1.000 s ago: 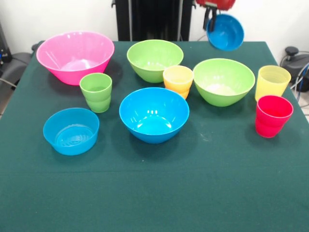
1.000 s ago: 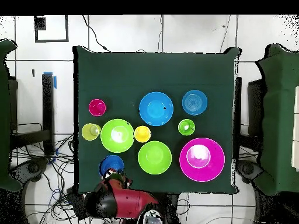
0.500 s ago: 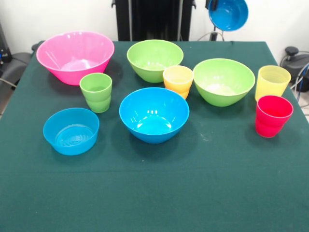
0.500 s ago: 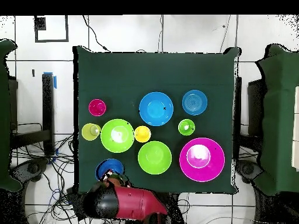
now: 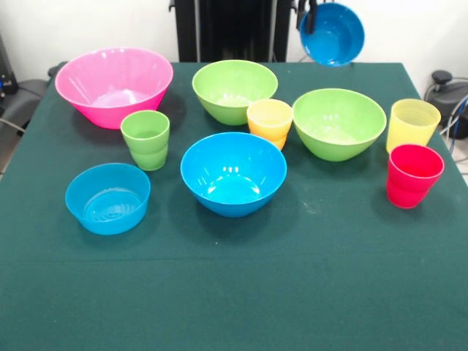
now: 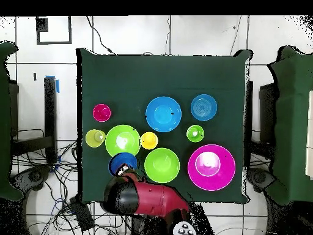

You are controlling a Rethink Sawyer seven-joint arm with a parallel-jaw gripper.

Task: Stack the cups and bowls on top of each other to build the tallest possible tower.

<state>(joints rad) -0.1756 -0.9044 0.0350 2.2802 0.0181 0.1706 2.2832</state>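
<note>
While the claw (image 5: 310,16) grips the tilted small dark blue bowl (image 5: 333,34) by its rim, aloft beyond the nearer lime green bowl (image 5: 338,123), that one-sided hold could let it swing or slip and topple the orange-yellow cup (image 5: 269,121) beside that bowl.

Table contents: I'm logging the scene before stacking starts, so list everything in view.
Pink bowl: one, large, back left in the front view.
Green bowls: two, lime, back middle and right of middle.
Bright blue bowl: one, middle.
Light blue bowl: one, shallow, front left.
Dark blue bowl: one, held tilted in the air above the table's back edge.
Cups: four; green, orange-yellow, pale yellow, red.
Table: one, dark green cloth.
Gripper: one, black, on the dark blue bowl's rim.
</note>
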